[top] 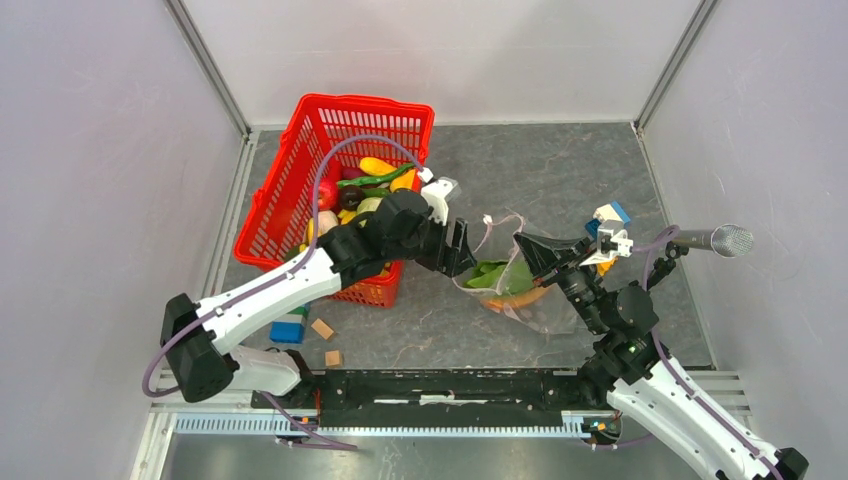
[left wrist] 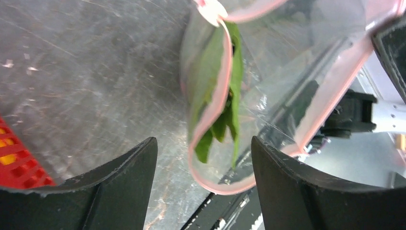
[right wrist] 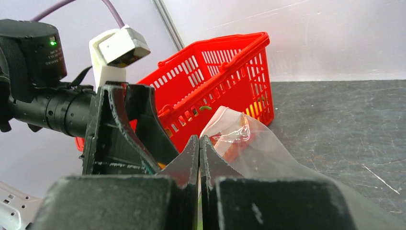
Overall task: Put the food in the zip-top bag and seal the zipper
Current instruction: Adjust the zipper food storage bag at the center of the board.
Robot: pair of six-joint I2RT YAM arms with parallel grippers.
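The clear zip-top bag (top: 535,305) lies right of centre, with a green leafy food piece (top: 488,274) and an orange piece (top: 522,298) inside. My right gripper (top: 532,250) is shut on the bag's mouth edge and holds it up; in the right wrist view its jaws (right wrist: 199,140) are pressed together on the clear film (right wrist: 258,153). My left gripper (top: 458,250) is open and empty at the bag's mouth. In the left wrist view, the pink zipper strip (left wrist: 216,103) and the green food (left wrist: 206,72) show between its fingers (left wrist: 203,143). More food (top: 377,167) lies in the red basket.
The red mesh basket (top: 285,195) stands at the back left, under my left arm, and shows in the right wrist view (right wrist: 225,81). Small blocks (top: 322,328) lie near the left base, others (top: 612,215) behind the right gripper. A black rail (top: 450,385) runs along the near edge.
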